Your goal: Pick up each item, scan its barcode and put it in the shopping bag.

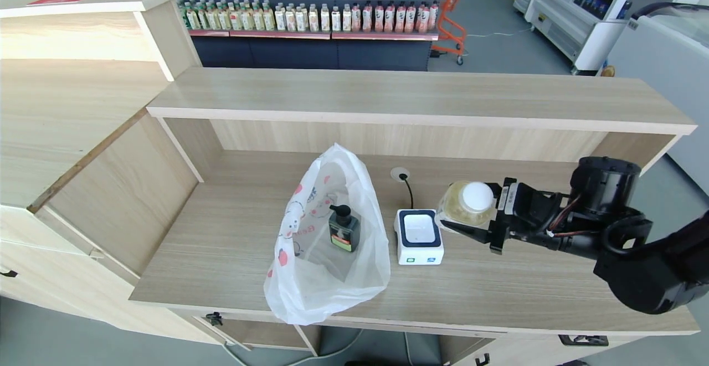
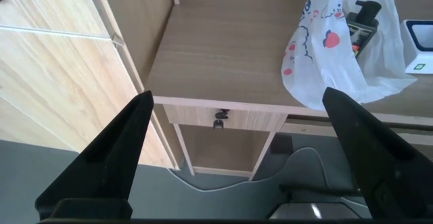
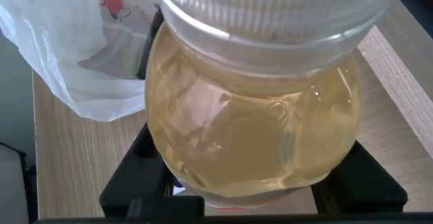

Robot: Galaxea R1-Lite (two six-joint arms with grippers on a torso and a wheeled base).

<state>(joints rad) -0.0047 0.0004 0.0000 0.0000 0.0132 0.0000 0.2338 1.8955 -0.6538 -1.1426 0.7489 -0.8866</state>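
A clear round bottle point(image 1: 471, 200) of pale yellow liquid with a white cap is held just right of the scanner point(image 1: 419, 236), above the desk point(image 1: 498, 288). The right gripper point(image 1: 464, 217) has its fingers point(image 1: 468, 231) clamped on either side of the bottle's belly. It looks heavy, smooth and slippery, so a hold at the widest part seems safest. The shopping bag point(image 1: 310, 277) lies open left of the scanner with a dark pump bottle point(image 1: 343, 230) inside. The left gripper point(image 2: 238, 95) hangs with fingers apart, off the desk's front edge.

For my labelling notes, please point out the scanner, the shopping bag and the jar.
scanner point(image 1: 419, 228), head view, white top window.
shopping bag point(image 1: 288, 232), head view, printed left wall.
jar point(image 1: 477, 195), head view, white lid.
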